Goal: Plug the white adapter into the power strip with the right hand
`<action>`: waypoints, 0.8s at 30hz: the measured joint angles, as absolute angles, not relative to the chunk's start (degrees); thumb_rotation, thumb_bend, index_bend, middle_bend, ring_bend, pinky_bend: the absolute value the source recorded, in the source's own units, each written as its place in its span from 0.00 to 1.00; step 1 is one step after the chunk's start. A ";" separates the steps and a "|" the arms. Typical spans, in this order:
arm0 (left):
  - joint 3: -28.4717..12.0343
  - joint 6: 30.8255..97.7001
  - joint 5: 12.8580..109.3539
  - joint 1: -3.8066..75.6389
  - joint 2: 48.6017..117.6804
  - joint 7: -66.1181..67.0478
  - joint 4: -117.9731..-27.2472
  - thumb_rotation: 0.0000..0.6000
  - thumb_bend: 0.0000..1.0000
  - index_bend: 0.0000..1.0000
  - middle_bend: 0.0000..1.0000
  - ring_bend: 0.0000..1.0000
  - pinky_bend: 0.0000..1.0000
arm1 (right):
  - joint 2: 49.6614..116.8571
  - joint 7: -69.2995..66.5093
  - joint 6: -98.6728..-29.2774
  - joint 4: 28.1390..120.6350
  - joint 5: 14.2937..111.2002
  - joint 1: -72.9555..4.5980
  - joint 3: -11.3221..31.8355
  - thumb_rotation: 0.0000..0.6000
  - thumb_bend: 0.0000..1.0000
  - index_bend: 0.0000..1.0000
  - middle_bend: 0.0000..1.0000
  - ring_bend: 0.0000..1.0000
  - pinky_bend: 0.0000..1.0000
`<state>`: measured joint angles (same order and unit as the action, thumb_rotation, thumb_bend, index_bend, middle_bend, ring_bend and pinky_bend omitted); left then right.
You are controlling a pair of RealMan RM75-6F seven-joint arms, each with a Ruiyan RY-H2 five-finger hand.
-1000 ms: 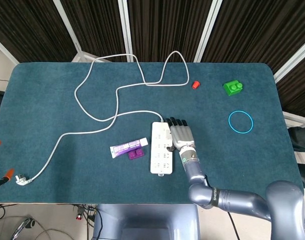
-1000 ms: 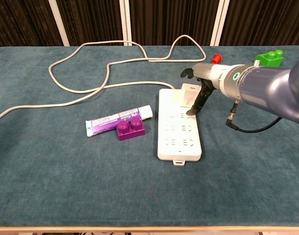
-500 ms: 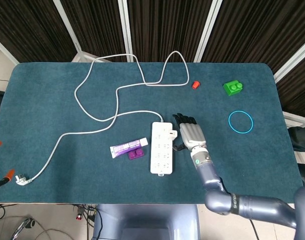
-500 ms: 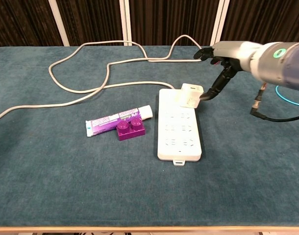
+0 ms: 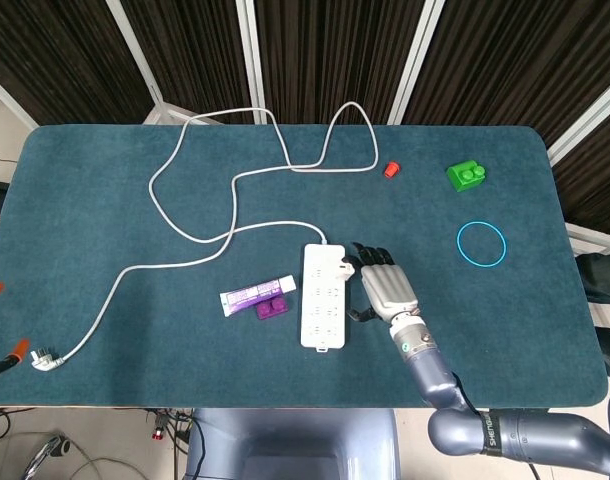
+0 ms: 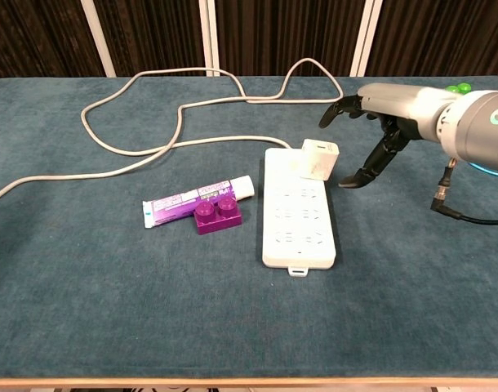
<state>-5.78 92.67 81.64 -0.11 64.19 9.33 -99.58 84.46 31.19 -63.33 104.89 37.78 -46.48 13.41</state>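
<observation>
The surface [image 5: 105, 200] carries a white strip [image 6: 298, 214] lying lengthwise near its front middle, its cord [image 5: 235, 180] looping toward the far edge. The adapter [image 6: 318, 159] stands upright on the strip's far end, at the right-hand sockets, and looks seated there, though how deep the prongs sit is hidden.

So the plugging step seems done or nearly so. What the next move calls for, by my judgement, is either a firm downward press on the adapter's top if it is not fully home, or simply drawing the arm clear without brushing the adapter sideways.

The right robot hand [image 6: 375, 135] hangs just to the right of the adapter, apart from it, released and grasping nothing. Its fingers are spread and arched downward, with dark fingertips [image 6: 351, 180] pointing toward the surface beside the strip. The left robot hand is out of sight but for its fingertips at the left edge of the head view.
</observation>
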 measured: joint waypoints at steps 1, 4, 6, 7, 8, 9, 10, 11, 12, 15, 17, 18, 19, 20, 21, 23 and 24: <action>-5.80 92.65 81.60 -0.11 64.18 9.31 -99.57 1.00 0.17 0.20 0.01 0.00 0.08 | 84.72 31.27 -63.39 104.69 37.74 -46.61 13.39 1.00 0.28 0.20 0.02 0.06 0.04; -5.79 92.53 81.56 -0.08 64.13 9.24 -99.54 1.00 0.17 0.20 0.01 0.00 0.08 | 85.50 31.59 -63.80 103.97 37.55 -46.99 13.39 1.00 0.28 0.21 0.02 0.06 0.04; -5.77 92.50 81.60 -0.07 64.11 9.18 -99.53 1.00 0.17 0.20 0.01 0.00 0.08 | 85.95 31.87 -64.05 103.44 37.28 -47.21 13.39 1.00 0.28 0.22 0.02 0.06 0.04; -5.76 92.50 81.62 -0.07 64.10 9.17 -99.53 1.00 0.17 0.20 0.01 0.00 0.08 | 86.12 31.94 -64.12 103.25 37.10 -47.28 13.41 1.00 0.28 0.22 0.02 0.06 0.04; -5.76 92.52 81.65 -0.07 64.10 9.17 -99.54 1.00 0.17 0.20 0.01 0.00 0.08 | 86.34 32.02 -64.17 103.00 36.84 -47.37 13.42 1.00 0.28 0.23 0.02 0.06 0.04; -5.76 92.52 81.66 -0.07 64.11 9.18 -99.54 1.00 0.17 0.20 0.01 0.00 0.08 | 86.52 32.10 -64.20 102.79 36.63 -47.46 13.42 1.00 0.28 0.23 0.02 0.06 0.04; -5.76 92.51 81.63 -0.07 64.10 9.18 -99.54 1.00 0.17 0.20 0.01 0.00 0.08 | 86.70 32.22 -64.22 102.59 36.45 -47.55 13.40 1.00 0.28 0.24 0.02 0.06 0.04; -5.76 92.49 81.60 -0.07 64.10 9.18 -99.55 1.00 0.17 0.20 0.01 0.00 0.08 | 86.84 32.34 -64.23 102.46 36.33 -47.62 13.34 1.00 0.28 0.24 0.02 0.06 0.04; -5.76 92.45 81.55 -0.06 64.09 9.18 -99.55 1.00 0.17 0.20 0.01 0.00 0.08 | 87.00 32.46 -64.23 102.29 36.23 -47.69 13.23 1.00 0.28 0.25 0.02 0.06 0.04; -5.82 92.50 81.54 -0.06 64.12 9.20 -99.51 1.00 0.17 0.20 0.01 0.00 0.08 | 87.34 32.57 -64.05 101.93 35.92 -47.84 13.03 1.00 0.28 0.27 0.02 0.06 0.04; -5.81 92.52 81.56 -0.06 64.13 9.23 -99.51 1.00 0.17 0.20 0.01 0.00 0.08 | 87.41 32.48 -64.08 101.86 35.95 -47.84 12.99 1.00 0.28 0.28 0.02 0.06 0.04; -5.81 92.48 81.53 -0.05 64.15 9.27 -99.49 1.00 0.17 0.20 0.01 0.00 0.08 | 87.48 32.49 -64.14 101.79 36.08 -47.82 12.88 1.00 0.28 0.28 0.02 0.06 0.04; -5.80 92.42 81.50 -0.03 64.15 9.29 -99.49 1.00 0.17 0.20 0.01 0.00 0.08 | 87.53 32.54 -64.15 101.72 36.15 -47.82 12.73 1.00 0.28 0.28 0.02 0.06 0.04; -5.78 92.36 81.48 -0.01 64.15 9.32 -99.50 1.00 0.17 0.20 0.01 0.00 0.08 | 87.61 32.61 -64.14 101.66 36.18 -47.82 12.57 1.00 0.28 0.28 0.02 0.06 0.04; -5.77 92.34 81.53 0.01 64.17 9.37 -99.51 1.00 0.17 0.20 0.01 0.00 0.08 | 87.74 32.72 -64.07 101.56 36.15 -47.83 12.39 1.00 0.28 0.28 0.02 0.06 0.04; -5.75 92.39 81.66 0.02 64.22 9.48 -99.52 1.00 0.17 0.20 0.01 0.00 0.08 | 87.96 32.82 -64.07 101.41 36.09 -47.86 12.27 1.00 0.27 0.28 0.02 0.06 0.04; -5.72 92.44 81.70 0.01 64.24 9.51 -99.56 1.00 0.17 0.20 0.01 0.00 0.08 | 88.16 32.87 -64.12 101.24 36.10 -47.89 12.20 1.00 0.27 0.28 0.02 0.06 0.04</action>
<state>-5.72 92.44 81.70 0.01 64.24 9.51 -99.56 88.16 32.87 -64.12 101.24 36.10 -47.89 12.20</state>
